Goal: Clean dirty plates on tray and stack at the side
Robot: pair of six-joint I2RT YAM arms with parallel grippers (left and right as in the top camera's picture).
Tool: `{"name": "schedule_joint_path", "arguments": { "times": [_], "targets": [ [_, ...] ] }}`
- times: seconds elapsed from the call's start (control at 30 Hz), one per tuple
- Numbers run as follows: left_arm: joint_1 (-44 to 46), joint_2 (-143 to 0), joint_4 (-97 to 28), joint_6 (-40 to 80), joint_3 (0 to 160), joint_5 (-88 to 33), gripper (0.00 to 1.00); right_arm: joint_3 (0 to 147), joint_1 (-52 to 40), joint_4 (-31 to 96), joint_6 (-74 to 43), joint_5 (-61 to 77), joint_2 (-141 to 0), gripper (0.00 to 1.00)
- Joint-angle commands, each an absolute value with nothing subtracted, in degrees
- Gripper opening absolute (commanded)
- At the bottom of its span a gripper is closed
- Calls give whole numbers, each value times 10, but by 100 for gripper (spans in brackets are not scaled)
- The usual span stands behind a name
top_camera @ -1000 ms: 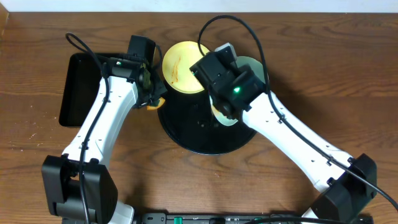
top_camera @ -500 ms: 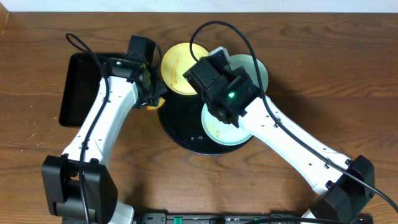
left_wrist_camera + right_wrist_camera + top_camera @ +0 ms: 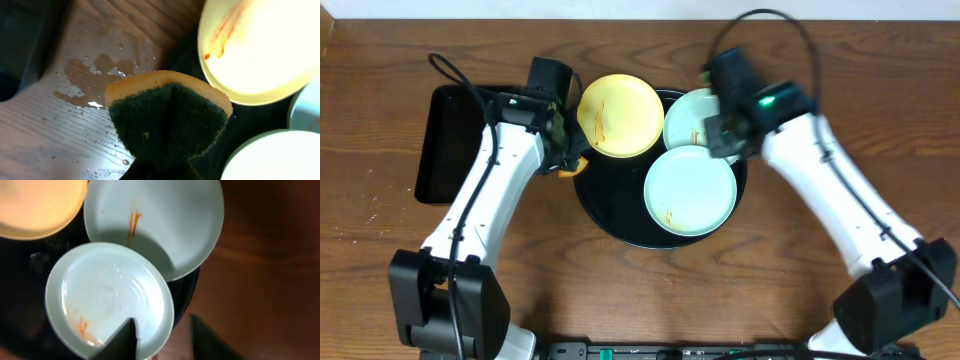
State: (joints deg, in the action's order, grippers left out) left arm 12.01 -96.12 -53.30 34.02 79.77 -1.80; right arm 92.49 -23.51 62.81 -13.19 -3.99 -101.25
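Note:
On the round black tray (image 3: 610,200) lie three plates. The pale yellow plate (image 3: 620,115) at the back left has orange streaks. A mint plate (image 3: 688,118) at the back right carries an orange streak (image 3: 133,222). Another mint plate (image 3: 690,190) in front overlaps it, with a smear near its rim (image 3: 81,326). My right gripper (image 3: 728,148) is open over that front plate's right rim (image 3: 167,330), one finger above the plate, the other over the wood. My left gripper (image 3: 563,150) is shut on a yellow-and-green sponge (image 3: 170,115) at the tray's left edge, beside the yellow plate (image 3: 265,45).
A rectangular black tray (image 3: 445,140) lies on the wooden table to the left of my left arm. Water drops and a wet patch (image 3: 95,70) sit on the wood under the sponge. Both arms reach in from the front edge.
My right gripper has opened and shifted slightly at the tray's right back while turning, leaving the front mint plate lying on the tray. The left arm has not moved.

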Motion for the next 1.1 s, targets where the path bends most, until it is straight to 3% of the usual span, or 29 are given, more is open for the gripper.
{"name": "schedule_joint_path", "arguments": {
  "times": [0.0, 0.43, 0.8, 1.07],
  "targets": [
    [146, -962, -526, 330, 801, -25, 8, 895, -194, 630, -98, 129, -1014, 44],
    [183, -962, -496, 330, 801, -25, 8, 708, -115, 489, -76, 216, -1014, 51],
    [183, -962, -493, 330, 801, -25, 8, 656, -109, 405, -88, 221, -1016, 61],
    [183, -962, -491, 330, 801, -25, 8, 651, -110, 380, -96, 284, -1072, 56]
  ]
}}
